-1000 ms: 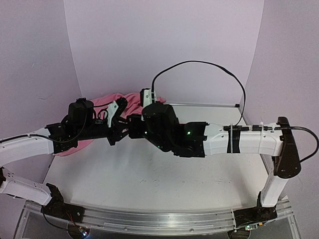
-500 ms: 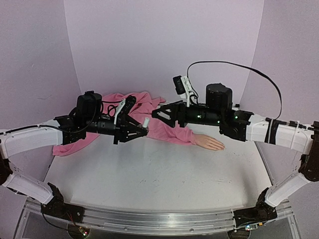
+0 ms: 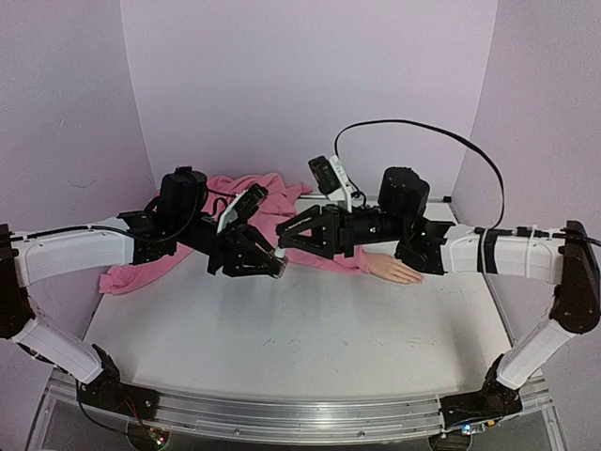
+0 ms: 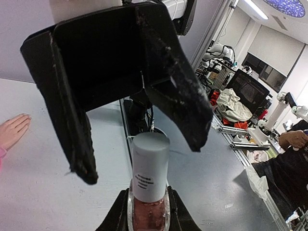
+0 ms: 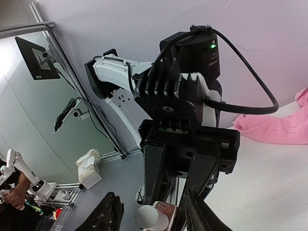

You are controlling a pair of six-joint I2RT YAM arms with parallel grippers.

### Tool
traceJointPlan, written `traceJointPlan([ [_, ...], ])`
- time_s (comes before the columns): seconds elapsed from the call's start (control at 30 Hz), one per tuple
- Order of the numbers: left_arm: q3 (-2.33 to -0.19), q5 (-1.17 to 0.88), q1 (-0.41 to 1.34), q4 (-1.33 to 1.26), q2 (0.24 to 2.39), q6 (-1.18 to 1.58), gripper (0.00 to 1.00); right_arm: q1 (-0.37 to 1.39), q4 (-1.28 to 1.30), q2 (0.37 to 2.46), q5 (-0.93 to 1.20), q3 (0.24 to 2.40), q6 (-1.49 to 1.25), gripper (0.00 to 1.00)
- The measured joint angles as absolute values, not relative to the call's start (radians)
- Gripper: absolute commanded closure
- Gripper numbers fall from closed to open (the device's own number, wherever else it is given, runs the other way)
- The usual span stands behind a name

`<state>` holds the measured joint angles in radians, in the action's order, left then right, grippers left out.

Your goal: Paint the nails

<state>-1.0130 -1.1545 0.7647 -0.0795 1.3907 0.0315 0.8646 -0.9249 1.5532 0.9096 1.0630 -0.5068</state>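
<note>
Step in hand, as I read it: uncapping. Left claw (image 4: 148, 219) is clamped tight on the glass body of the bottle (image 4: 147, 204). It holds the bottle clear above the worktop (image 3: 282, 329), pale cap (image 4: 150, 166) pointing at the right claw (image 5: 151, 212). Right claw is partly open and empty, one finger either side of the cap with a gap on both sides, not touching as far as I can tell.

Hand (image 3: 394, 270) lies flat on the worktop, right of the bottle and well apart. Pink sleeve (image 3: 324, 256) runs behind the bottle. Nails (image 3: 416, 277) are at the hand's end farthest from the bottle, too small to make out.

To do it well:
- Slide the right claw further over the cap so its fingers land on the cap's side wall, not its tip.
- Line the right claw up with the bottle's axis, then close on the cap only, clear of the glass.
- Twist without side load. The glass probably slips easily, so the left claw must not give.
- The bottle looks tipped well off upright. Bring it cap-up before pulling, or polish may run.
- Pull straight out so the brush comes clear of the neck.
</note>
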Motion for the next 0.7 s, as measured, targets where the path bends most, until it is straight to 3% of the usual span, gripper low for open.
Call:
traceJointPlan([
  [0.7, -1.013, -1.141, 0.765, -0.077, 1.386, 0.035, 1.00, 0.883, -0.992, 1.645, 0.984, 1.119, -0.546, 0.90],
])
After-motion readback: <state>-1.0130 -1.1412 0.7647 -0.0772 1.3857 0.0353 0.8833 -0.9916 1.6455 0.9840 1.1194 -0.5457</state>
